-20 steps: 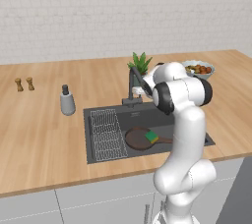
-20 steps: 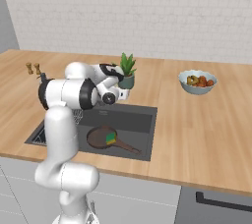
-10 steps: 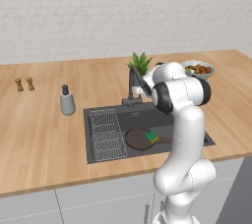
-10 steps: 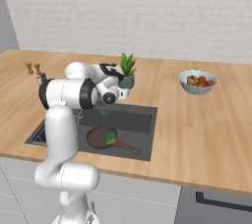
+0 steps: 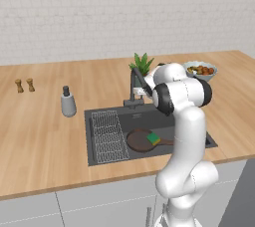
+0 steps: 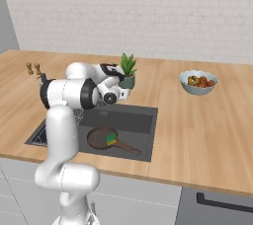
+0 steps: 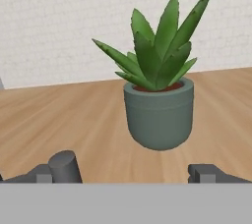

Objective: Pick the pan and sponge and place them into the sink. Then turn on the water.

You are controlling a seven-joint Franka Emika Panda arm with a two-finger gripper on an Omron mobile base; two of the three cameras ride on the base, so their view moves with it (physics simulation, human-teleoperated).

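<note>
The pan (image 5: 142,140) was seen lying on the floor of the sink (image 5: 99,157), its long handle pointing toward 3 o'clock in the left base view, with the sponge (image 5: 153,138) resting on its rim at the handle side. Both items could thus be judged as delivered; only the water remained, and no stream was visible from the faucet (image 5: 134,84). The gripper (image 7: 133,171) was held level behind the basin, its jaws spread wide and empty, aimed at a potted plant (image 7: 157,95) that stood on the worktop (image 5: 40,136) at 12 o'clock in the hand view. Across the last second almost nothing was altered: the arm was kept in the same raised pose by the faucet, and pan and sponge were left where they lay. That stillness was taken to mean the placing phase was closed and the faucet handle was the next target. A fruit bowl (image 6: 198,81) stood well apart at 2 o'clock in the right base view.
</note>
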